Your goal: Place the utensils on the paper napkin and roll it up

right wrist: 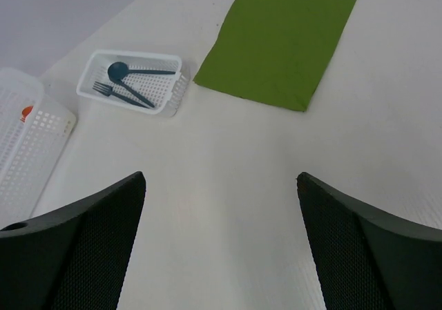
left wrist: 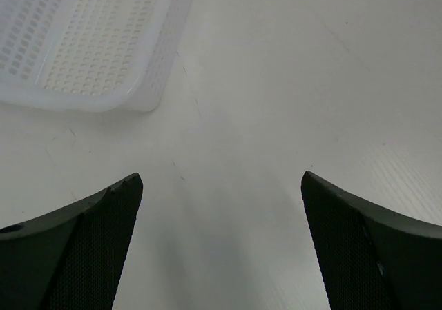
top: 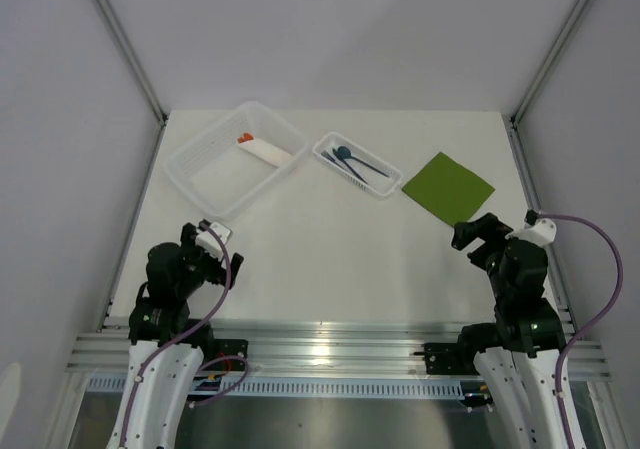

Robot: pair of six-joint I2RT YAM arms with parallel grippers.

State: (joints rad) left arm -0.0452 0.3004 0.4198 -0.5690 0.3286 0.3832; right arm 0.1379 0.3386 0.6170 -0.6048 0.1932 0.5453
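Observation:
The dark blue utensils (top: 352,164) (right wrist: 128,82), a spoon and a fork among them, lie in a small white basket (top: 385,187) (right wrist: 93,94) at the back middle of the table. The olive-green paper napkin (top: 448,187) (right wrist: 280,41) lies flat to the right of that basket. My right gripper (top: 468,235) (right wrist: 221,179) is open and empty, above bare table in front of the napkin. On the near left, my left gripper (top: 212,237) (left wrist: 221,179) is open and empty over bare table.
A larger white basket (top: 195,177) (left wrist: 90,99) stands at the back left, holding a white paper roll with orange tips (top: 262,149). Its front corner lies just ahead of my left gripper. Grey walls enclose the table at back and sides.

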